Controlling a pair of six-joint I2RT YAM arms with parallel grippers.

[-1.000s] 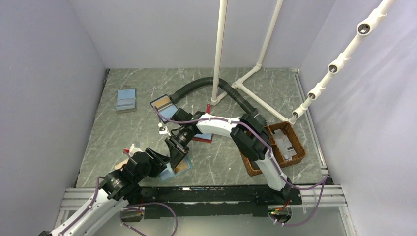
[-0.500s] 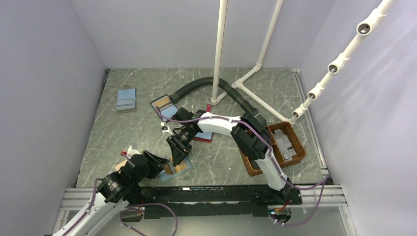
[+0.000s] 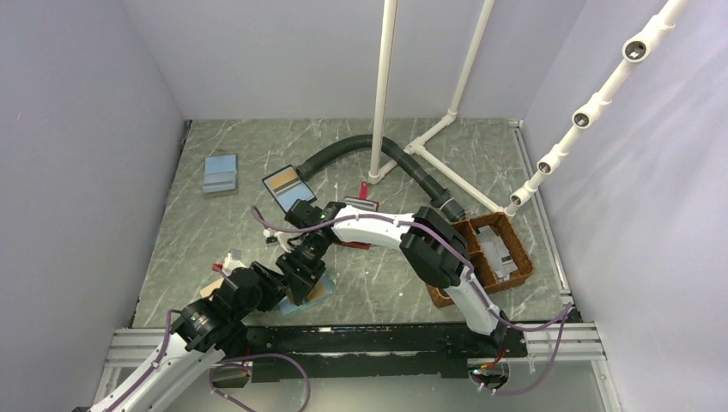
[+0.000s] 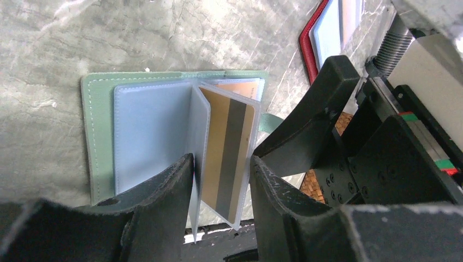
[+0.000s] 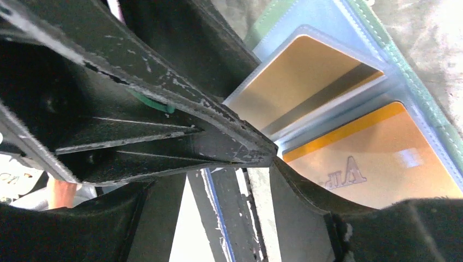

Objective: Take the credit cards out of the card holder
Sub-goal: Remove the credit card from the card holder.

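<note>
- Straddling the tan striped plastic credit card [image 4: 226, 147], the left gripper [image 4: 221, 161], grip unclear, could drag the teal card holder [image 4: 97, 136].
- The right gripper [image 3: 305, 275], spread empty, could collide.

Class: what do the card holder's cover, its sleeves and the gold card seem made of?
Card holder cover: probably matte faux leather, with white edge stitching. Sleeves: glossy translucent plastic film. Gold card: likely rigid plastic, dark stripe.
</note>
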